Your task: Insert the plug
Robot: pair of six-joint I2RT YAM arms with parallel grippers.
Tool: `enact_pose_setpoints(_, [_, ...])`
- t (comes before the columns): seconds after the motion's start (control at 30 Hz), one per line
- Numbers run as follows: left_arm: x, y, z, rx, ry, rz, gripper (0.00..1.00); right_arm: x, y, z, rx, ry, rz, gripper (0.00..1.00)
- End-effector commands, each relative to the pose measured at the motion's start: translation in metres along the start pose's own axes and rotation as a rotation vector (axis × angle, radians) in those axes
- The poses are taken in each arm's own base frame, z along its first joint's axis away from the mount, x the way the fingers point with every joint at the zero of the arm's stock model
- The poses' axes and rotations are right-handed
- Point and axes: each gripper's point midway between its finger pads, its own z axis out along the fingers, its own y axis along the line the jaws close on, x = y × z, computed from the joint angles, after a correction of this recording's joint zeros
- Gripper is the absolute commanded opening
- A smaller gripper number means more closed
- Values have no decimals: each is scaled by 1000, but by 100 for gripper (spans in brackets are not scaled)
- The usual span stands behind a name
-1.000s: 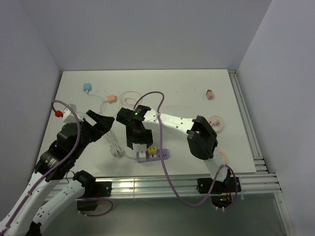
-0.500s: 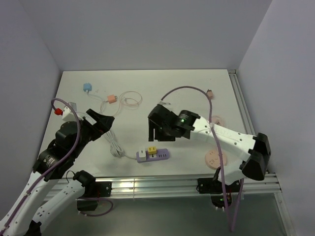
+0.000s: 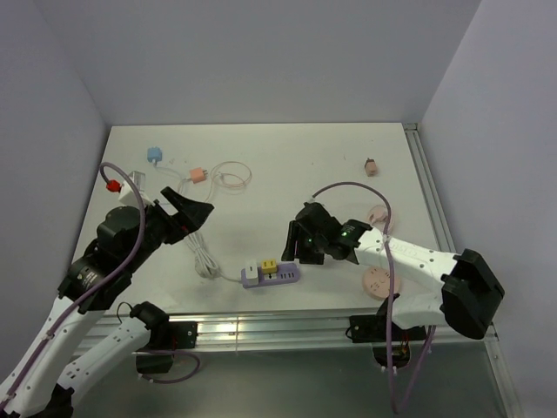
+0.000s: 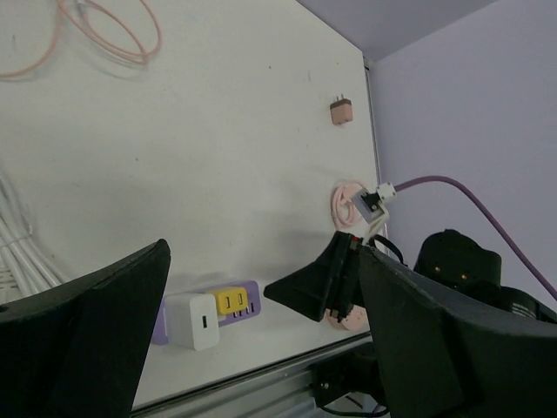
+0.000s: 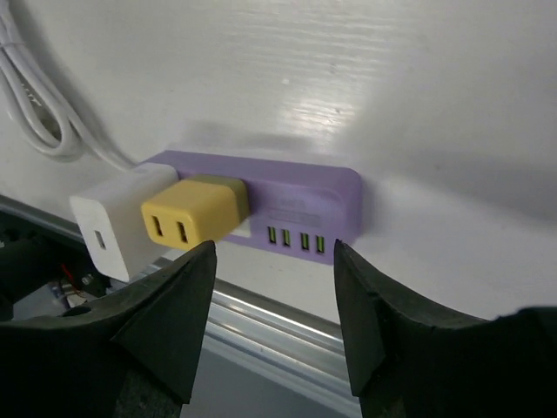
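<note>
A purple power strip lies near the table's front edge, with a white plug and a yellow plug seated in it. My right gripper is open and empty, just right of the strip. In the right wrist view the strip, yellow plug and white plug lie ahead of my open right gripper. My left gripper is open and empty, held up left of the strip. The left wrist view shows the strip and both plugs between the fingers of my left gripper.
The strip's white cable runs left in a bundle. A blue plug, an orange plug and a pink cable loop lie at the back left. A pink plug, a pink coil and a pink disc lie right. An aluminium rail edges the front.
My right gripper left the yellow plug on the strip, swung away to the right, and now sits low just right of the strip. My left gripper shifted slightly right.
</note>
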Motion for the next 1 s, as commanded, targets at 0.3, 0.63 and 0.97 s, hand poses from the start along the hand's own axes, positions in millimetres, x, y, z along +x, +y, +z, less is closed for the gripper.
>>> enact_pose_setpoints(0.3, [-5,-25,-8,100,13,-3,95,7,2,42,-63,23,-2,47])
enact_pose_setpoints(0.63, [0,-25,-3,107,33,0,94,0,-26,23,44,-56,1,48])
enact_pose_setpoints(0.97, [-1,-30,-2,121,39,1,94,12,-24,36,12,-2,-18,48])
